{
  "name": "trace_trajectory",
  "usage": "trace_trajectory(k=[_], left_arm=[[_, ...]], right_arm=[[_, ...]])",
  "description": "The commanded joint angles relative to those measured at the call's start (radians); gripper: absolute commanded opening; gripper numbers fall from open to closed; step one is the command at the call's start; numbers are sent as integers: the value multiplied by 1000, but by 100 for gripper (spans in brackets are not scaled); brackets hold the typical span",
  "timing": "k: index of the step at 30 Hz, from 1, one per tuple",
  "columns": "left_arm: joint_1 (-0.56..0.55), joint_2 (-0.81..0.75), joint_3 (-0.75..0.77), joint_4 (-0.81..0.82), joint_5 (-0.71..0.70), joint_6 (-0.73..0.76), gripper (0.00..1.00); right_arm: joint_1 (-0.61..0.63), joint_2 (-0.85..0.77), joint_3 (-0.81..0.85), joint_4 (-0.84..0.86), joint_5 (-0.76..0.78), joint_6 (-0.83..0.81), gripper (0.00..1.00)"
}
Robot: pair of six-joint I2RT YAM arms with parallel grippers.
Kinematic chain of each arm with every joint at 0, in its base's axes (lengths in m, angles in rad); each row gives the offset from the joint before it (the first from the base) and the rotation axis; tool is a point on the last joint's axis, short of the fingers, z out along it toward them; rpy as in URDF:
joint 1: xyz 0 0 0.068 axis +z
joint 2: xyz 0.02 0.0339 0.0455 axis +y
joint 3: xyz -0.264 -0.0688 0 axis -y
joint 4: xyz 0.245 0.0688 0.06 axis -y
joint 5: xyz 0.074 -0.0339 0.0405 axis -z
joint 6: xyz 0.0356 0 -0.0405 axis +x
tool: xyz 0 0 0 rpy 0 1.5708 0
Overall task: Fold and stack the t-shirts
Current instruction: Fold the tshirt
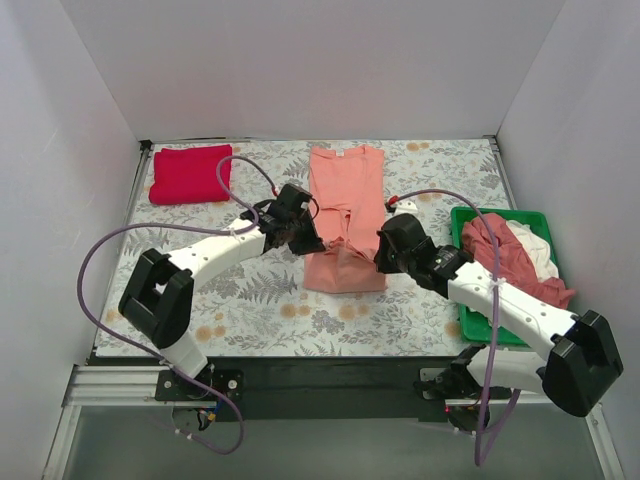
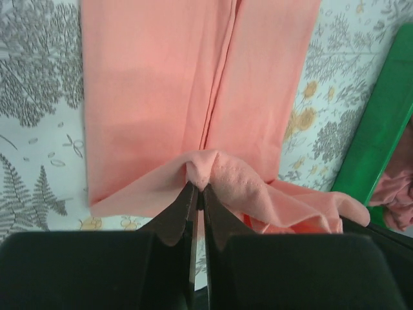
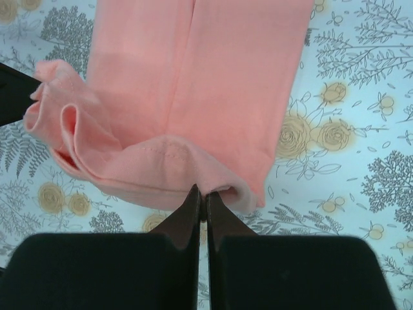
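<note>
A salmon-pink t-shirt [image 1: 345, 205] lies lengthwise in the middle of the table, folded narrow, with its near end lifted and doubled back. My left gripper [image 1: 303, 236] is shut on the left corner of that hem [image 2: 201, 169]. My right gripper [image 1: 385, 245] is shut on the right corner of the hem [image 3: 193, 171]. Both hold the hem a little above the shirt's lower part [image 3: 213, 77]. A folded red t-shirt [image 1: 190, 173] lies at the far left corner.
A green bin [image 1: 478, 222] at the right holds several crumpled garments, dusty pink and white [image 1: 520, 252]; its edge shows in the left wrist view [image 2: 381, 123]. The floral tablecloth [image 1: 250, 300] covers the table. White walls close in the back and sides.
</note>
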Motion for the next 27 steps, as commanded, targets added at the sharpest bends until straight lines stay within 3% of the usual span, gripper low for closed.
trace_trajectory(k=[1,7,27], left_arm=[[36,25,92,-3,-4,51,0],[92,109,184,-13,11,90,0],[159,336,411,-33,-4,173,0]], right_arm=[[-59,43,68,86,-48,-68,1],[-147,143,136,145,-138,-143,1],[-296,445,335,165,-218,-217,1]])
